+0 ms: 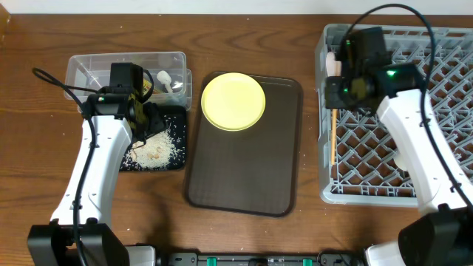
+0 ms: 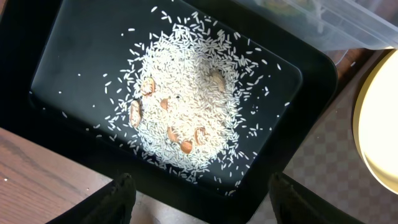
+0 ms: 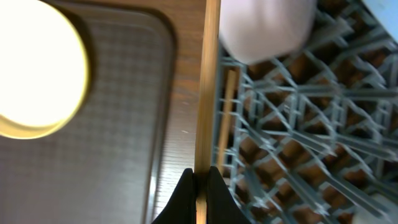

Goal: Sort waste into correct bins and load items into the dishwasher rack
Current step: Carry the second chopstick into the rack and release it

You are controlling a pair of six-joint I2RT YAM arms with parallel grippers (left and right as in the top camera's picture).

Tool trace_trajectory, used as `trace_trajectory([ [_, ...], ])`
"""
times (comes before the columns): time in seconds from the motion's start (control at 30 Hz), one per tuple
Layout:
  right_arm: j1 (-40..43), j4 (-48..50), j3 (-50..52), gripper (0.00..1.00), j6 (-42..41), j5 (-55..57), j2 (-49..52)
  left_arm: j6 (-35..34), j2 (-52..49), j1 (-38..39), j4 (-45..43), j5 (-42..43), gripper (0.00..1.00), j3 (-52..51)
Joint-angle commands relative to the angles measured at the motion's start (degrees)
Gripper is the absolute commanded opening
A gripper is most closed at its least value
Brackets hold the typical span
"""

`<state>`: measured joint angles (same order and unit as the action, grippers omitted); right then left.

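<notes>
Dishwasher rack (image 1: 362, 159): large grey crate on the right. Risk: if let go off-line, the held chopstick could fall outside the left wall or slip through the lattice.
Yellow plate (image 1: 233, 100): on the brown serving tray (image 1: 244, 170), not yet loaded.
Left gripper (image 2: 208, 199): fingers wide apart, empty, above rice (image 2: 186, 93) in the black tray (image 2: 81, 56).
Right gripper (image 3: 199, 177): fingers pinched on one chopstick (image 3: 208, 87), along the rack's left edge.

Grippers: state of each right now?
Left gripper: open, holding nothing, over the black tray.
Right gripper: closed on a chopstick.
</notes>
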<state>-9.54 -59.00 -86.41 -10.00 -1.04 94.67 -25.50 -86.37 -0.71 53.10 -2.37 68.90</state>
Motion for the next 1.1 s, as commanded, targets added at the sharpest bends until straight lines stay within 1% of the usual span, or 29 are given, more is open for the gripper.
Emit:
trace_trajectory([
  [0.0,2.6,-0.6,1.1,0.01,2.0,0.4,1.4,-0.2,0.2,-0.2,0.2,-1.1,0.72,-0.1],
  [0.33,3.5,-1.1,2.4,0.02,1.9,0.4,8.4,-0.2,0.2,-0.2,0.2,-1.1,0.72,-0.1],
  [0.5,3.5,-1.2,2.4,0.05,1.9,0.3,9.7,-0.2,0.2,-0.2,0.2,-1.1,0.72,-0.1],
  [0.53,3.5,-1.2,2.4,0.06,1.9,0.4,9.7,-0.2,0.2,-0.2,0.2,-1.1,0.72,-0.1],
  [0.57,3.5,-1.2,2.4,0.10,1.9,0.3,9.7,-0.2,0.2,-0.2,0.2,-1.1,0.72,-0.1],
  [0.63,3.5,-1.2,2.4,0.20,1.9,0.3,9.7,-0.2,0.2,-0.2,0.2,-1.1,0.72,-0.1],
  [0.67,3.5,-1.2,2.4,0.23,1.9,0.1,9.7,-0.2,0.2,-0.2,0.2,-1.1,0.72,-0.1],
  [0.83,3.5,-1.2,2.3,0.27,1.9,0.1,9.6,-0.2,0.2,-0.2,0.2,-1.1,0.72,-0.1],
  [0.9,3.5,-0.7,2.1,0.30,1.9,-0.3,9.1,-0.1,0.2,-0.2,0.2,-1.1,0.72,-0.1],
  [1.0,3.5,2.4,1.5,0.36,1.9,-2.9,7.3,-0.2,0.2,-0.2,0.1,-1.1,0.72,-0.1],
  [1.07,3.2,5.6,1.3,0.39,1.9,-5.7,5.7,-0.2,0.2,-0.2,0.0,-1.1,0.72,-0.1],
])
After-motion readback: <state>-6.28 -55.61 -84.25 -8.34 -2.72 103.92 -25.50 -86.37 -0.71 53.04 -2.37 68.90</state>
